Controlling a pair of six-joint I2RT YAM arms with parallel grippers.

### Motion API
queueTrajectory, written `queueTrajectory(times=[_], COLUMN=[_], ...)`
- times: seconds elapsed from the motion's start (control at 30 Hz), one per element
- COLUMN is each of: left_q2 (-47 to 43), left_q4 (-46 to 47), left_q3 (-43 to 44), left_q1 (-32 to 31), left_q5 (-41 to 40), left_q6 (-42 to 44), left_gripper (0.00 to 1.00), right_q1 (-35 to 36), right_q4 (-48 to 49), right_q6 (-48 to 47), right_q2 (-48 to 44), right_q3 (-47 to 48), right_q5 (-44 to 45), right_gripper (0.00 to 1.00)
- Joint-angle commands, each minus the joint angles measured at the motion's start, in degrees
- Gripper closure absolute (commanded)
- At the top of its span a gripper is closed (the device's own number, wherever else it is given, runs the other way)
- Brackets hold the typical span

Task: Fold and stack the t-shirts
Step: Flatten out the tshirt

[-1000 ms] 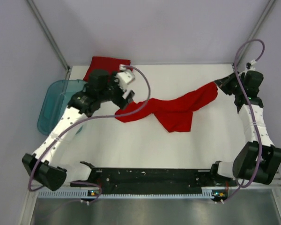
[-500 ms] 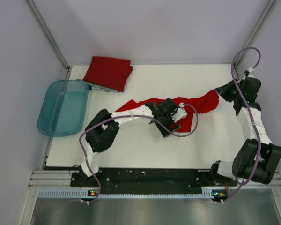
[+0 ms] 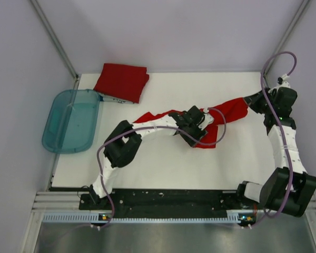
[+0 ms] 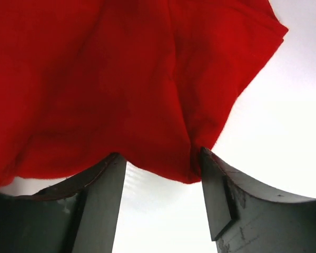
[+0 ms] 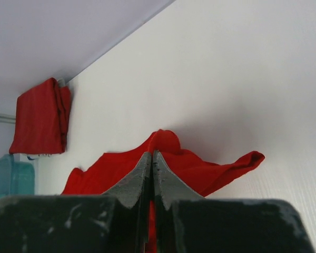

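Left gripper (image 3: 206, 122): over the middle of the table, its jaws spread apart. In the left wrist view (image 4: 160, 158) both fingers (image 4: 97, 197) stand clear of each other, and the lower hem of the red cloth hangs across the gap between them. Neither finger is clamped on it.

Right gripper (image 3: 248, 101): at the far right of the table, with its jaws pressed together. In the right wrist view (image 5: 151, 155) the tips meet on a raised peak of red fabric, so it grips the loose t-shirt's right end.

Loose t-shirt (image 3: 226, 113): unfolded and rumpled, stretched as a long band from mid-table to the right gripper. The left arm covers part of it from above. It fills most of the left wrist view (image 4: 121, 79), creased and bunched. In the right wrist view (image 5: 205, 171) it trails away on the white surface behind the closed tips.

Folded t-shirt (image 3: 122, 81): a neat red square at the table's far left corner, well apart from both grippers, also visible in the right wrist view (image 5: 39, 118).

Teal tub (image 3: 71, 120): translucent, just beside the table's left edge and near the folded t-shirt.

Table (image 3: 168, 163): white.
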Motion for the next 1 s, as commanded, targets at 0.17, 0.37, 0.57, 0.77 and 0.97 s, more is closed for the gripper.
queueTrajectory(times=[0.17,0.37,0.57,0.77,0.97], left_q2=[1.8,-18.0,-38.3,-50.7,-58.7], left_q4=[-3.2,-5.3,-11.4,-23.1,-29.5], left_q3=[5.8,1.0,1.9,8.1,7.3], left_q1=[0.7,5.4,6.9,6.0,5.9], left_q5=[-0.5,-8.7,-13.3,-10.1,-1.0], left_q6=[1.8,11.3,23.7,26.2,26.0], left_gripper=[1.0,1.0,1.0,1.0,1.0], right_q1=[-0.5,-0.4,-0.5,-0.5,-0.4], right_q4=[-2.6,-8.3,-12.6,-17.5,-23.2], right_q6=[-2.0,-3.5,-3.5,-6.6,-10.4], right_q2=[-6.3,-15.0,-21.5,-27.7,-32.3], right_q3=[3.3,16.0,30.0,41.9,50.8], right_q5=[-0.5,3.3,7.2,11.8,13.8], right_gripper=[1.0,1.0,1.0,1.0,1.0])
